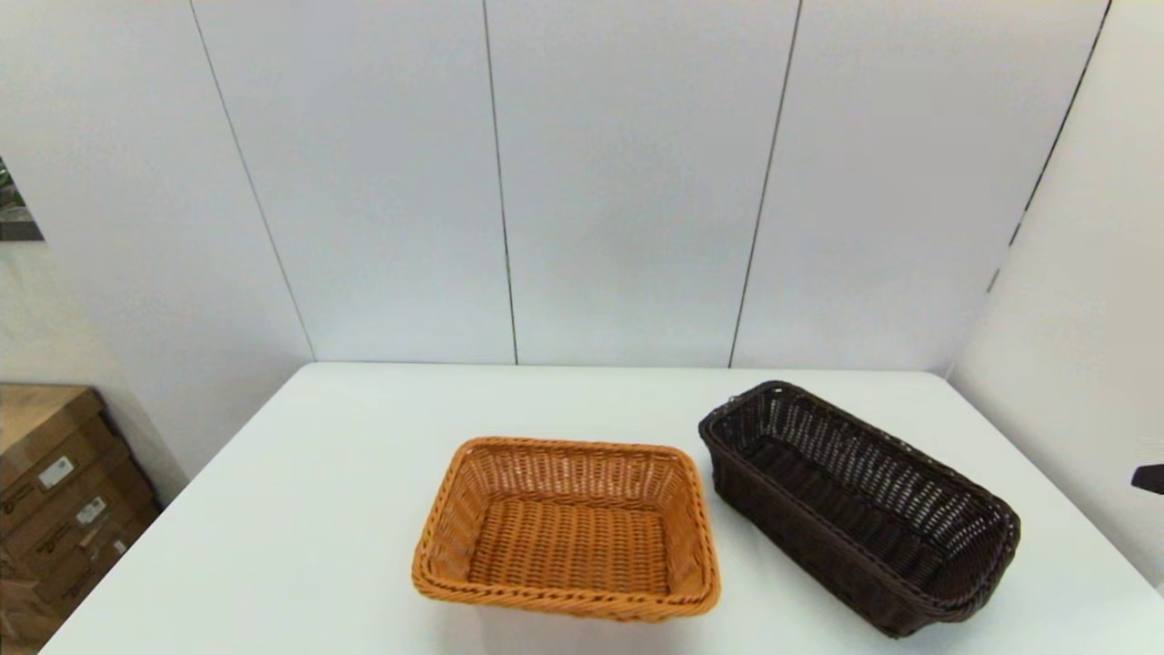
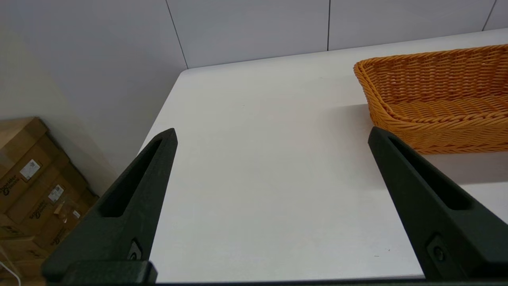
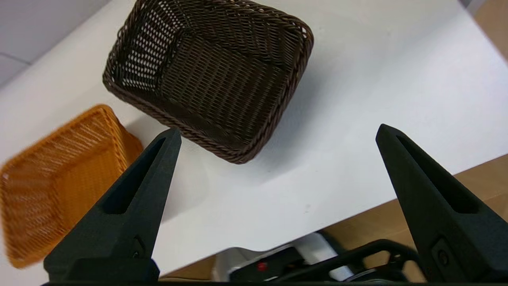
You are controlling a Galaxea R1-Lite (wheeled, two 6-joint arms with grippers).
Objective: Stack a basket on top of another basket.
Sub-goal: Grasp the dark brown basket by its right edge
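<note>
Two rectangular wicker baskets on a white table [image 1: 300, 509], both upright and empty, neither stacked on the other. Nearest the robot, at about 6 o'clock on the tabletop and close to its front edge, sits the orange-tan basket [image 1: 566, 528], long sides roughly parallel to that edge, braided rim uppermost. Just beside it toward 3 o'clock, apart from it by a narrow strip of bare table, lies the dark brown basket [image 1: 859, 505]; it is turned at an angle, one short end pointing toward 11 o'clock and the other toward 5 o'clock, so that its far corner reaches deeper into the table than the orange-tan one. Open-weave sides let light through its walls.

The left gripper [image 2: 272, 135] hangs over the bare table at the 9 o'clock side, fingers spread wide with nothing between them; the orange-tan basket [image 2: 436, 99] lies off toward 3 o'clock of it, not touched. The right gripper [image 3: 278, 133] hovers above the table's near right corner, fingers likewise spread wide and empty; below and beyond it stand the dark brown basket [image 3: 214, 75] and, farther toward 9 o'clock, the orange-tan basket [image 3: 59, 178].

Beyond the table at 12 o'clock rises a white panelled wall [image 1: 627, 182]; at 9 o'clock, off the table, cardboard boxes [image 1: 55, 491] are stacked on the floor
</note>
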